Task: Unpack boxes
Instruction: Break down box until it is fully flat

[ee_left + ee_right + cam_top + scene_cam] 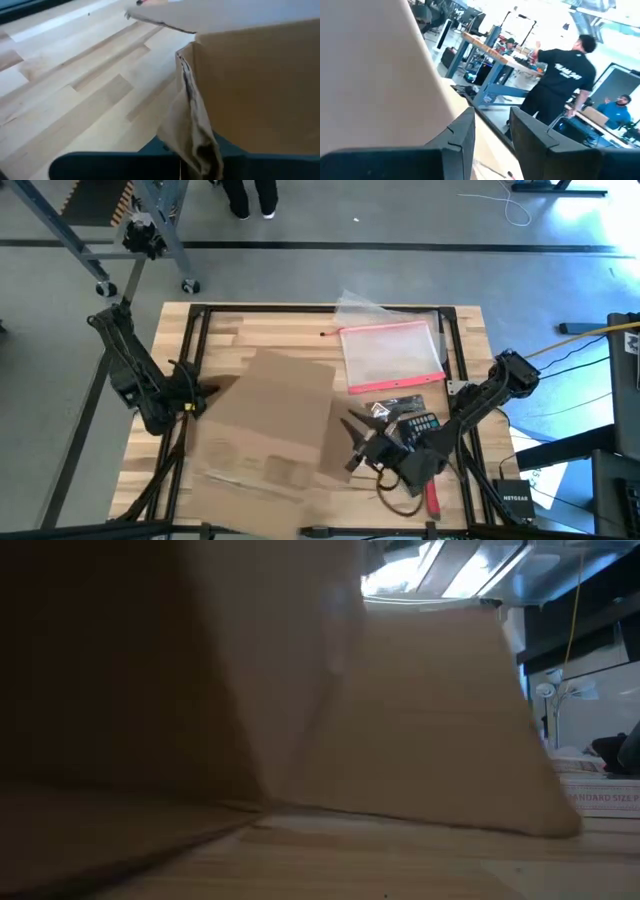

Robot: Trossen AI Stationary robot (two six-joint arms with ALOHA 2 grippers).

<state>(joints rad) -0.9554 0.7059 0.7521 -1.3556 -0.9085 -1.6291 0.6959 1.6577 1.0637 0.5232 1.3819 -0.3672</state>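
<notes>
The brown cardboard box (270,425) stands on the middle of the table and fills the low view (400,710). Its top flaps stand open at a slant. My left gripper (205,394) is at the box's left side, shut on a crumpled brown strip at a corner of the box. My right gripper (352,442) is at the box's right side, held level and open (492,135), with nothing between its fingers. One finger (462,137) lies next to the box's wall (375,75); I cannot tell whether they touch. My left gripper pinches a crumpled, torn strip of brown cardboard (194,135) that hangs down along the box's upright corner edge (184,65). It comes at it from the table's left side, slanting down. The gripper's own body hides the fingertips. The box's bottom rests on the table.
A clear pouch with a pink-red edge (392,355) lies at the far right. Dark small devices (415,423) and a red tool (432,498) lie under and beside the right arm. Bare wood lies left of the box (75,85). People stand in the room beyond (565,80).
</notes>
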